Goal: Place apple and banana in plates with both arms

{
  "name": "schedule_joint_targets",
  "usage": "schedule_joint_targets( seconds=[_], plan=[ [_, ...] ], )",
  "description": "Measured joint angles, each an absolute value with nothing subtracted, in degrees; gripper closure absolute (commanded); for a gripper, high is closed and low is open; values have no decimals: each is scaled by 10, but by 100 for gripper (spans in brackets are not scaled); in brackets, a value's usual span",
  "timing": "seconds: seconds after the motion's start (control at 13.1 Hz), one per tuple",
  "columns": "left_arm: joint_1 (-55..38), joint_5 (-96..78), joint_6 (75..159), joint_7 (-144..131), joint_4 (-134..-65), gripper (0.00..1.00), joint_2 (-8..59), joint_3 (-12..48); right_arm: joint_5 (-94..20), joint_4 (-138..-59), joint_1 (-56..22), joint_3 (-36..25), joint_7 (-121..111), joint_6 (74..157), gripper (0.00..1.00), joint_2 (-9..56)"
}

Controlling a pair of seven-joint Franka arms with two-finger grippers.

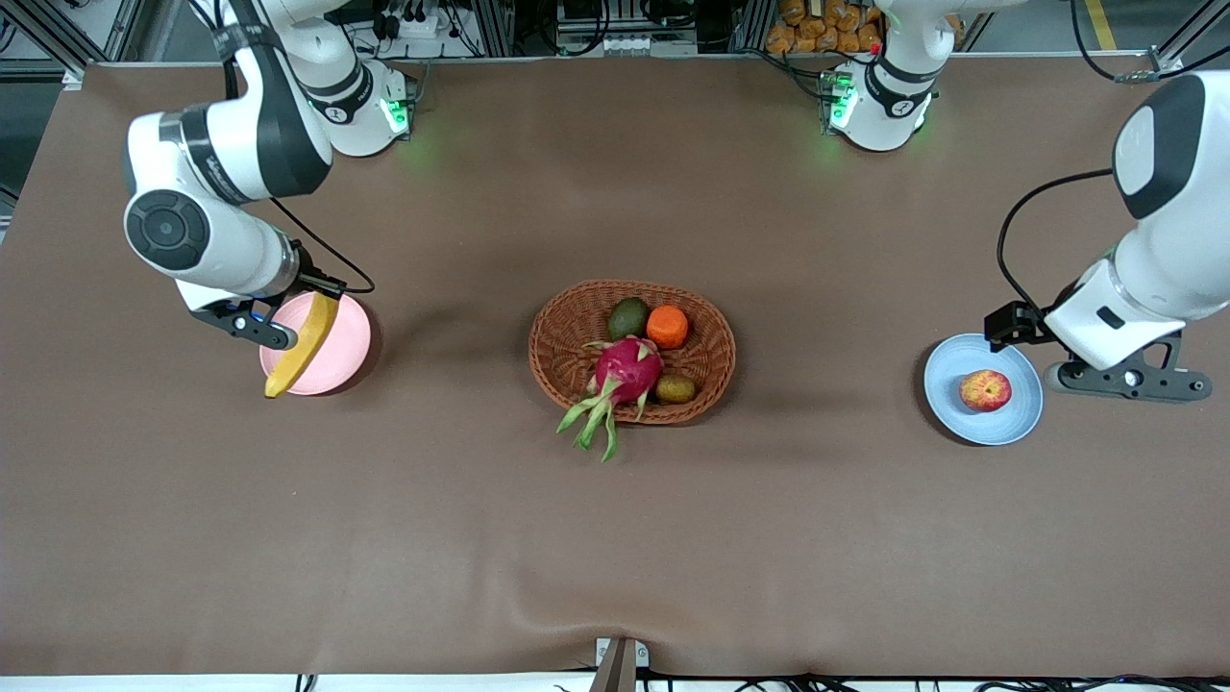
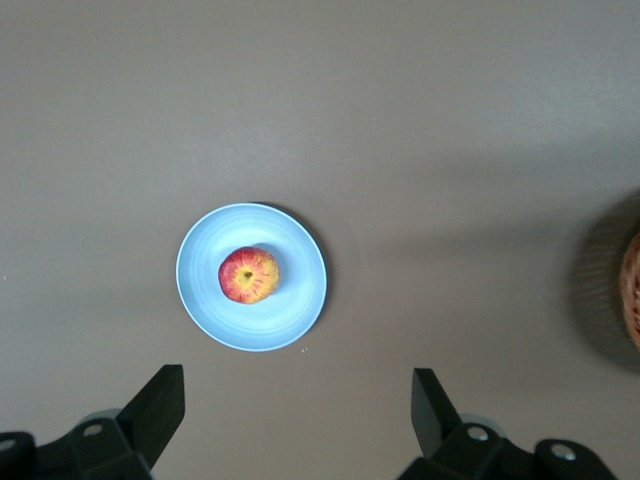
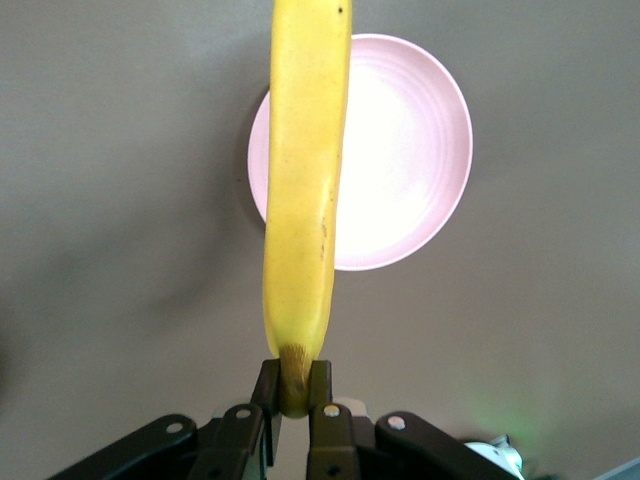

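Observation:
The yellow banana hangs over the pale pink plate at the right arm's end of the table. My right gripper is shut on the banana's brownish end, and the rest crosses one side of the pink plate. The red and yellow apple sits in the light blue plate at the left arm's end. My left gripper hovers open and empty beside that plate. In the left wrist view the apple rests in the blue plate's middle, clear of the left gripper.
An oval wicker basket stands mid-table. It holds a magenta dragon fruit, an orange fruit, a dark green fruit and a brown one. The brown tablecloth runs bare nearer to the front camera.

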State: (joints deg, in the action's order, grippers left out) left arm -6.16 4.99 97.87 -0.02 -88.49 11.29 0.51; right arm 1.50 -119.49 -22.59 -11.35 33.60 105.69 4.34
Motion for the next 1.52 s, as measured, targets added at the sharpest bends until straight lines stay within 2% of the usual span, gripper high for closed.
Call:
schedule_joint_targets(
  seconds=[0.08, 0.3, 0.76, 1.07, 1.14, 1.22, 1.37, 1.52],
  plan=[
    [-82, 35, 976, 0, -885, 0, 108, -21, 15, -1224, -219, -113, 328, 1089, 100, 44],
    [-83, 26, 968, 4, -885, 0, 97, -41, 15, -1271, -199, -113, 316, 1137, 100, 47],
    [-44, 23, 945, 45, -885, 0, 77, -40, 15, -1282, -194, -112, 313, 1155, 100, 72],
    [-43, 23, 917, 37, -885, 0, 37, -25, 15, -1303, -190, -112, 313, 1186, 100, 83],
    [-41, 23, 901, 28, -885, 0, 24, -18, 15, -1304, -190, -112, 313, 1186, 84, 83],
    [-41, 23, 878, 17, -885, 0, 11, -10, 15, -1305, -190, -112, 313, 1186, 61, 83],
    [-36, 23, 862, 5, -890, 0, -8, 0, 15, -1306, -190, -112, 313, 1186, 47, 83],
    [-27, 20, 861, 5, -893, 0, -15, 0, 15, -1306, -190, -112, 313, 1186, 22, 83]
  ],
)
